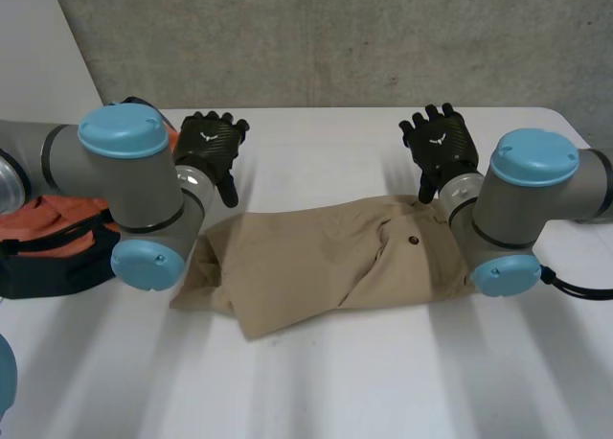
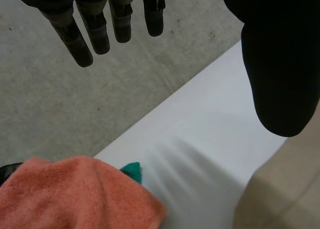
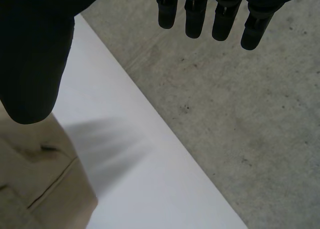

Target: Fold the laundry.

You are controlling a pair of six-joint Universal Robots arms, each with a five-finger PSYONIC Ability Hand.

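A tan garment (image 1: 335, 257) lies bunched across the middle of the white table (image 1: 316, 381), a dark button showing on its right part. My left hand (image 1: 211, 144) hovers above the table behind the garment's left end, fingers (image 2: 85, 34) straight and holding nothing. My right hand (image 1: 439, 144) hovers behind the garment's right end, also with straight fingers (image 3: 200, 19) and empty. The tan garment (image 2: 285, 189) shows beside the left thumb, and the tan garment (image 3: 35, 184), with a seam, lies below the right thumb.
An orange cloth (image 1: 48, 219) sits in a dark basket (image 1: 48, 266) at the table's left edge; the orange cloth (image 2: 70, 199) has a green piece (image 2: 134, 171) beside it. A grey concrete floor shows beyond the table's far edge.
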